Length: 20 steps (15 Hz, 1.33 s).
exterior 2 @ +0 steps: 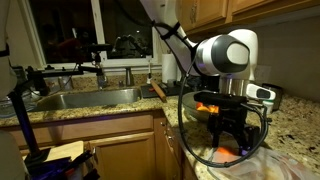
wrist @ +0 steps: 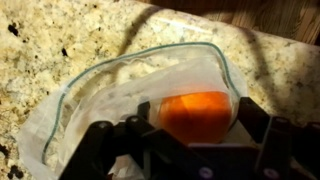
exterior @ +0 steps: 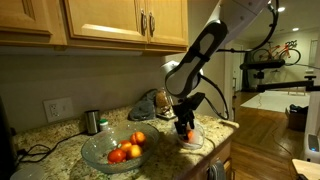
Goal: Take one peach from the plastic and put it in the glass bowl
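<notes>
In the wrist view the dark body of the gripper [wrist: 196, 122] covers the lower edge of the peach [wrist: 197, 108] and the near part of the plastic bag [wrist: 95, 95]. We therefore cannot tell whether the pads touch the fruit, though the jaws stand wide apart on either side of it. The bag lies open-mouthed on the granite counter [wrist: 50, 40] and holds this smooth orange-red peach, while nearby, in an exterior view, the glass bowl [exterior: 97, 150] holds several orange-red fruits [exterior: 128, 148].
</notes>
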Available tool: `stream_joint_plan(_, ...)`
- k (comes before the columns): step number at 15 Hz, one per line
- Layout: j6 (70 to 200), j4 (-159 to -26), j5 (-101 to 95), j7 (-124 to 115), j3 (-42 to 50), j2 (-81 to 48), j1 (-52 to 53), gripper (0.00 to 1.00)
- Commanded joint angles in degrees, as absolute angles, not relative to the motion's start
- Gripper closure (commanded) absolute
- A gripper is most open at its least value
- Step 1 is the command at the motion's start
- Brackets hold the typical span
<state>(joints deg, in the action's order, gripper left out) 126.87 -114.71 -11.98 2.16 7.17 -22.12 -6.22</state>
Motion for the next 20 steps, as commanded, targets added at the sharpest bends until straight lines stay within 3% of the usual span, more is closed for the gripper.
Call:
stream_joint_plan(1, 125.95, -113.99, -11.41, 3.24, 7.17, -22.54, -6.77, 0.36)
stream_joint_plan(4, 126.26, -114.2, -11.46, 3.38, 7.14, -22.41, -6.78, 0.56)
stream_joint_plan(6, 126.53, -114.16, -11.6, 3.46, 7.13, -22.35, -6.74, 0.63)
stream_joint_plan(20, 126.71, -114.17, -13.02, 2.56, 7.21, -20.48, -5.69, 0.66)
